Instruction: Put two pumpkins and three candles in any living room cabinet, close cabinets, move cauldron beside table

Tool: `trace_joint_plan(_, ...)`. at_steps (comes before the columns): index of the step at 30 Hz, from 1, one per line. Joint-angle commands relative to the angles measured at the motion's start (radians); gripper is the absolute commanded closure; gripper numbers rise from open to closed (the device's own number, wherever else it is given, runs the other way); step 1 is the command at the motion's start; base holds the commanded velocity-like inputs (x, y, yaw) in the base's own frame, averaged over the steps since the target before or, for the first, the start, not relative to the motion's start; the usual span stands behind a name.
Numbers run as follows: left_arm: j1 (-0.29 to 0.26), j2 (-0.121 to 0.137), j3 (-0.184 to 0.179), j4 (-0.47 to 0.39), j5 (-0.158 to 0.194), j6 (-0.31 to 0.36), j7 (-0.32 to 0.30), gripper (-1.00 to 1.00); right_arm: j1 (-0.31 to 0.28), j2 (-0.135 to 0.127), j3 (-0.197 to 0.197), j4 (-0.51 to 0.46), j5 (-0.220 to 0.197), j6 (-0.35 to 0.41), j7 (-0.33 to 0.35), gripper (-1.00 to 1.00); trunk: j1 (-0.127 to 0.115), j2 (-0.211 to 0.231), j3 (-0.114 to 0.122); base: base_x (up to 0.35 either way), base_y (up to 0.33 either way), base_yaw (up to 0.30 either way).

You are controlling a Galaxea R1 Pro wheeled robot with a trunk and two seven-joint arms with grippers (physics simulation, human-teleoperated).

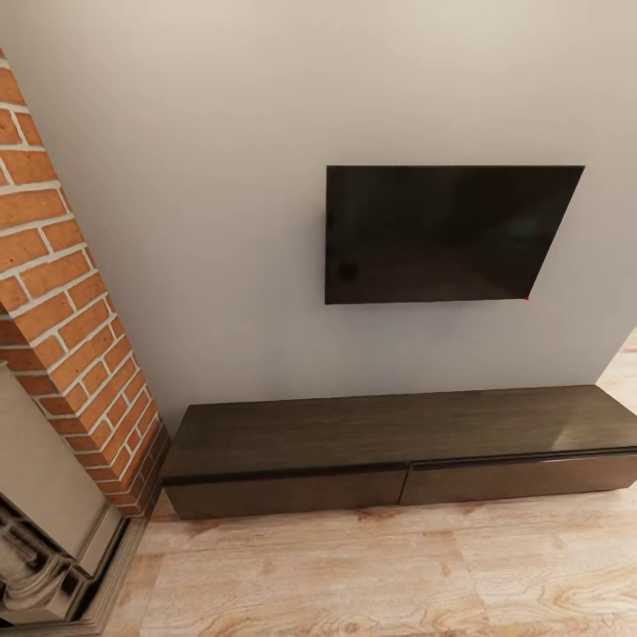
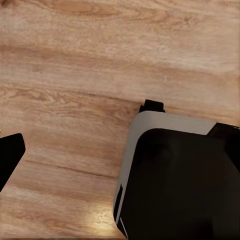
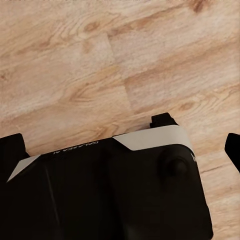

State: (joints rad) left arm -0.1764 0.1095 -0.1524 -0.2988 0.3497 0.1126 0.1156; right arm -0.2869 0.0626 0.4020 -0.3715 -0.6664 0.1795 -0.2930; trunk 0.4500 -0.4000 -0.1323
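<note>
Dark-brown wood: cabinet [image 1: 389,451] is seen low against the pale wall, under the wall-mounted TV [image 1: 442,234], brick fireplace [image 1: 62,310] at its left end.
Drawers: two wide fronts, left drawer front [image 1: 287,491] and right drawer front [image 1: 522,478], both read as shut, flush, no handles.
Cabinet top: bare in the head view.
Floor: light wood planks [image 1: 398,566] are seen in front of the unit and under both wrist cameras.
Robot base: black-and-grey body [image 2: 175,180] is seen beneath the arms.
Left fingers: two dark tips, one at each side edge of the frame; open wide, nothing seen held.
Right fingers: two dark tips, one at each side edge of the frame; open wide, nothing seen held.
Handling, judged: drawer is likely stiff, heavy, slick-faced; the dark gap along the top edge is probably the only place to hook and pull.
</note>
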Motion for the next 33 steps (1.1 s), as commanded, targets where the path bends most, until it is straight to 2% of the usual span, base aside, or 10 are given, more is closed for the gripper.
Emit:
trace_joint_plan(1, 0.0, 0.0, 0.0, 0.007, 0.0, 0.0, 0.0, -1.0, 0.0, 0.0, 0.0, 0.001, -0.001, 0.0, 0.0, -1.0, 0.0, 0.0, 0.0, 0.0, 0.0, 0.0)
trace_joint_plan(15, 0.0, -0.039, -0.002, 0.134, 0.0, -0.01, 0.001, -1.0, -0.003, -0.008, 0.0, 0.121, -0.004, -0.012, 0.0, -1.0, 0.0, 0.0, 0.0, 0.0, 0.0, 0.0)
trace_joint_plan(23, 0.0, -0.045, -0.003, 0.194, 0.0, -0.014, 0.001, -1.0, -0.003, -0.016, 0.0, 0.282, 0.003, -0.125, 0.0, -1.0, 0.0, 0.0, 0.0, 0.0, 0.0, 0.0)
trace_joint_plan(28, 0.0, -0.06, -0.003, 0.218, 0.0, -0.016, 0.001, -1.0, -0.003, -0.016, 0.0, 0.304, 0.004, -0.137, 0.0, -1.0, 0.0, 0.0, 0.0, 0.0, 0.0, 0.0)
trace_joint_plan(33, 0.001, -0.063, -0.003, 0.222, 0.0, -0.016, 0.001, -1.0, -0.003, -0.015, 0.0, 0.307, 0.005, -0.134, 0.0, -1.0, 0.0, 0.0, 0.0, 0.0, 0.0, 0.0)
